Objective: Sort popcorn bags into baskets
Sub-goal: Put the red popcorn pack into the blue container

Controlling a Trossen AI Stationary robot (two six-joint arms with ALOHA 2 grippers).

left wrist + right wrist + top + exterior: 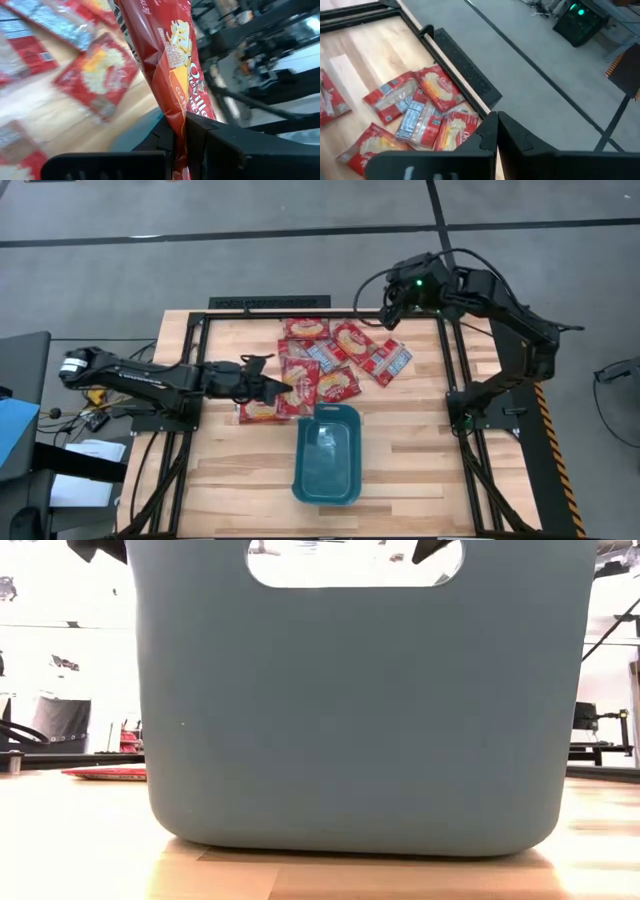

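Observation:
Several red popcorn bags (345,352) lie flat in a loose cluster on the far middle of the wooden table, also seen in the right wrist view (420,117). The teal basket (299,462) stands near the table's front middle; its wall (350,720) fills the low view. My left gripper (283,392) reaches in from the table's left and is shut on one popcorn bag (302,387) just beyond the basket's far left corner. My right gripper (388,308) hangs high over the table's far right edge, its fingers (487,131) together with nothing between them. My left gripper pinches one end of the popcorn bag (176,119) between its two fingers. The fingers come nearly level from the table's left, slanting a little down. The bag sticks out beyond the fingertips, held above the table and the loose bags.
One more bag (262,411) lies on the table under my left arm, seen as a red strip (105,772) in the low view. A black metal frame (200,330) borders the tabletop. Bare wood lies on both sides of the basket.

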